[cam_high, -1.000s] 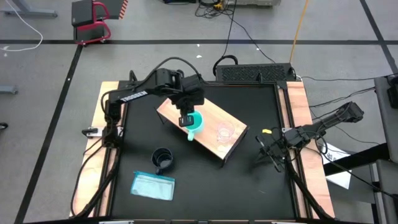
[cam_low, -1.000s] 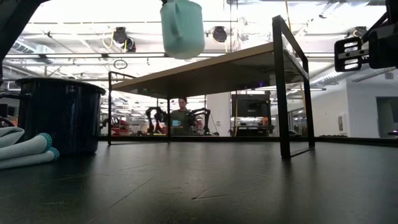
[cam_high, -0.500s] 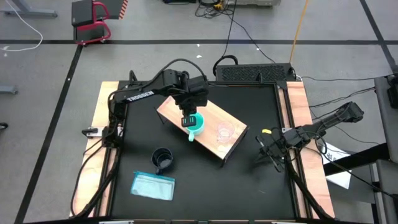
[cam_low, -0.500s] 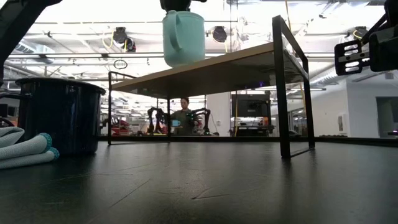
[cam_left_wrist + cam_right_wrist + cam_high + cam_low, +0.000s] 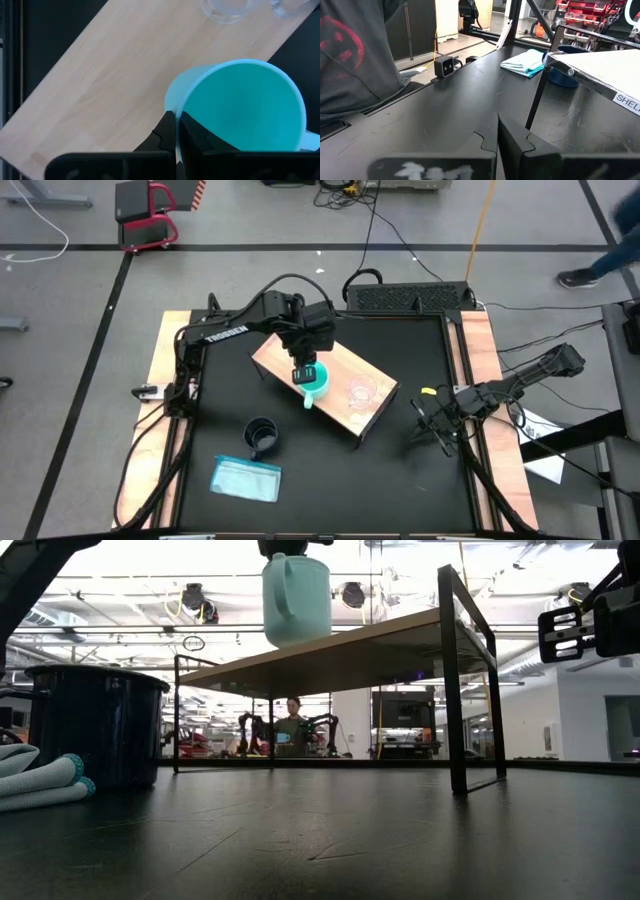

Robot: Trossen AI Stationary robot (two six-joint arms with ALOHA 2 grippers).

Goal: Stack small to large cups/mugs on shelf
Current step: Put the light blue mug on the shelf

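Observation:
My left gripper (image 5: 308,370) is over the near edge of the light-wood shelf (image 5: 350,416) and is shut on the turquoise mug (image 5: 314,384). In the low view the mug (image 5: 296,595) is upright with its bottom at the shelf's top (image 5: 400,645); I cannot tell whether they touch. The clear cup (image 5: 360,390) stands on the shelf to the mug's right. The dark mug (image 5: 262,435) stands on the black table in front of the shelf. My right gripper (image 5: 440,426) is shut and empty near the table's right edge. My left gripper pinches the turquoise mug's wall at the rim (image 5: 178,116), one finger (image 5: 192,140) inside the mug and one (image 5: 169,134) outside. The fingers come from above, pointing down. The mug is upright below them, its handle (image 5: 272,590) away from the held side.
A light-blue folded cloth lies at the table's near left, next to the dark mug (image 5: 95,725). The shelf stands on thin dark legs (image 5: 455,690) with open room under it. A person (image 5: 600,270) walks past at the far right, off the table.
My left gripper has gone down a little with the turquoise mug, bringing the mug's bottom to the shelf's top near its front edge. The mug has stayed upright. Over the last half second it has kept still.

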